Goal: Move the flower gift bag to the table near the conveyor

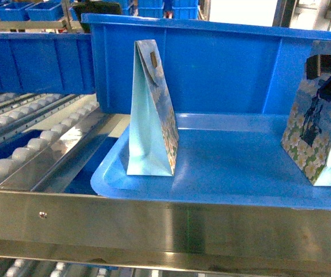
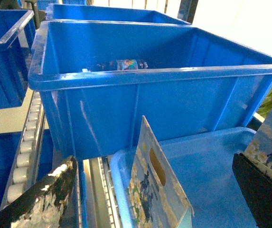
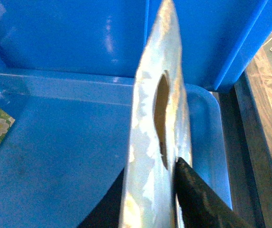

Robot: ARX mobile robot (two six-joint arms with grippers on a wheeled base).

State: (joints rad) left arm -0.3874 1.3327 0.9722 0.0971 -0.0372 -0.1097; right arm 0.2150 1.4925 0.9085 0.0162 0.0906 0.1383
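Two flower gift bags stand in a shallow blue tray (image 1: pixel 234 173) on the conveyor (image 1: pixel 26 144). The left bag (image 1: pixel 152 109) stands upright, side-on to the head view. In the left wrist view this bag (image 2: pixel 152 185) stands between my left gripper's (image 2: pixel 150 194) wide-apart fingers (image 2: pixel 41 199), touching neither; the gripper is open. My right gripper (image 1: pixel 330 75) is shut on the top edge of the right bag (image 1: pixel 314 133). The right wrist view shows its dark fingers (image 3: pixel 197 199) pinching that bag (image 3: pixel 157 118) beside the oval handle hole. The table is out of view.
A deep blue bin (image 1: pixel 211 63) stands right behind the tray, with a small bottle-like item (image 2: pixel 126 64) inside. More blue bins (image 1: pixel 32 57) sit to the left. A steel rail (image 1: pixel 153 219) crosses the front, and white rollers (image 2: pixel 26 137) run along the left.
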